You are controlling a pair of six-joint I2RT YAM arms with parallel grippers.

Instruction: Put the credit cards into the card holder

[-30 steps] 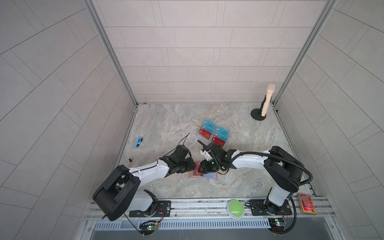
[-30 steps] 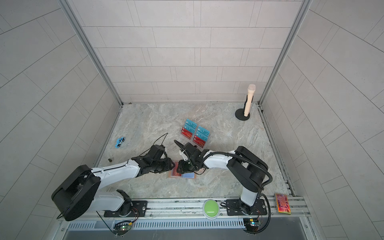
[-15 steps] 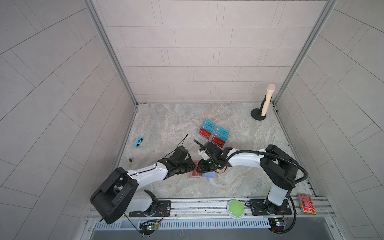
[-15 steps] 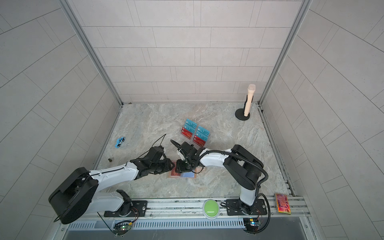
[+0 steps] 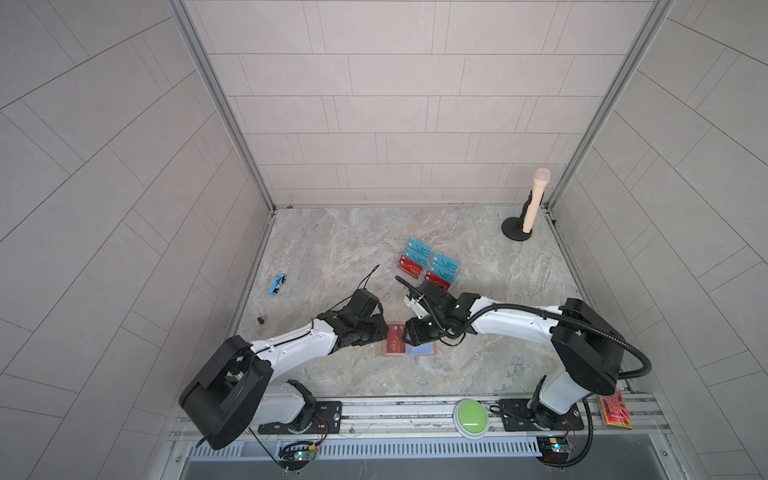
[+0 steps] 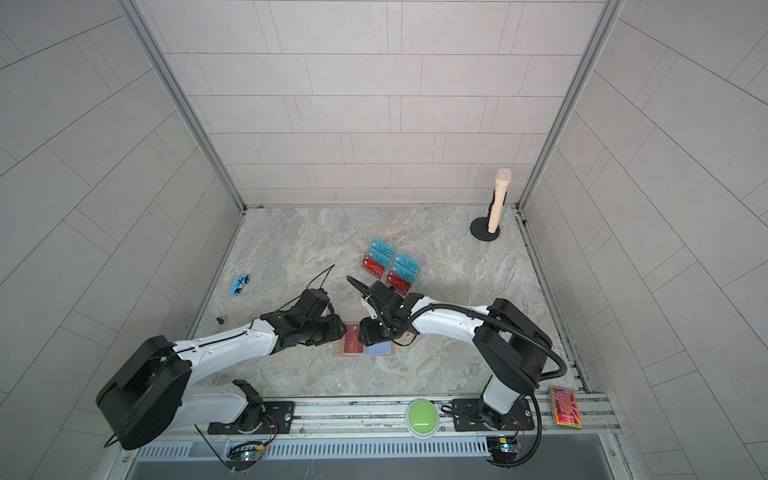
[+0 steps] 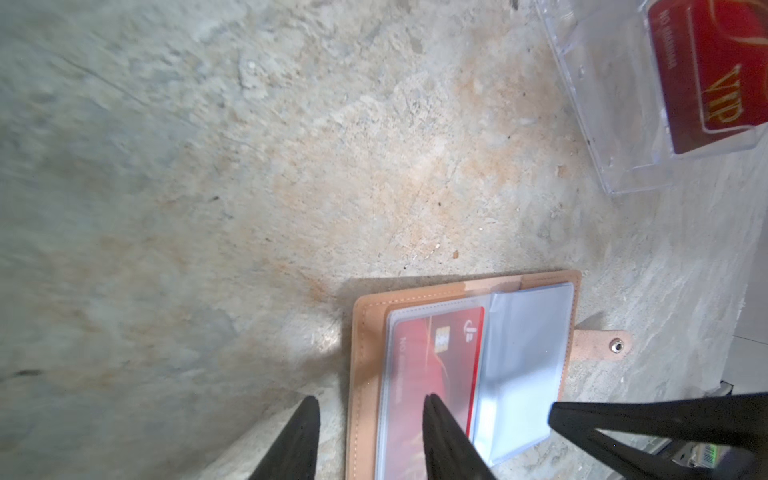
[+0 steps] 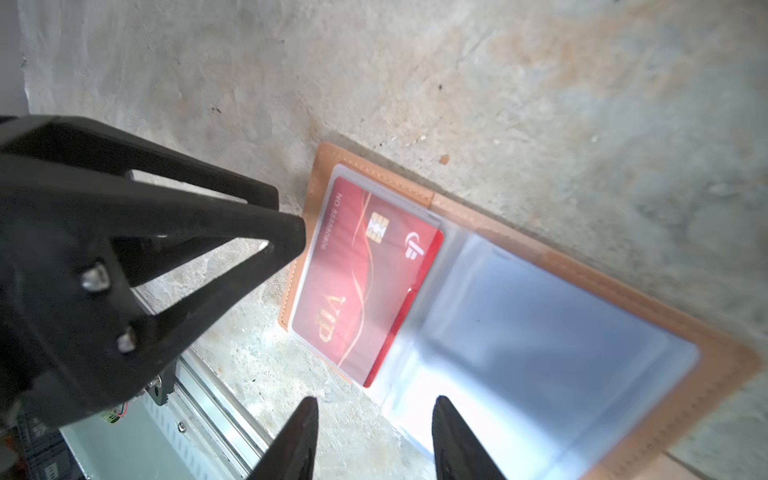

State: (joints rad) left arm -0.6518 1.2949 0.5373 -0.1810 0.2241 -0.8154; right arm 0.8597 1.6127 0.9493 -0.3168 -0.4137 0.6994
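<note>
The card holder [image 8: 623, 291] is lying open on the surface [image 5: 332, 249] near the front middle, 1 red card [image 8: 361, 282] sitting in a clear pocket. The left fingers [image 7: 303, 436] are standing apart astride its stitched edge, gripping nothing. The right fingers [image 8: 299, 440] are hovering apart over the pale pocket. More cards [image 5: 417, 252] are standing in a clear stand [image 7: 615, 158] behind.

Between left hand [image 5: 385, 331] and right hand [image 5: 410, 332], card holder [image 5: 422, 350] with card [image 5: 395, 341] inside; card stand [image 7: 598, 91] behind.

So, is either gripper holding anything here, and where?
Nothing: left gripper and right gripper stand open at the holder; red card lies in its sleeve.
</note>
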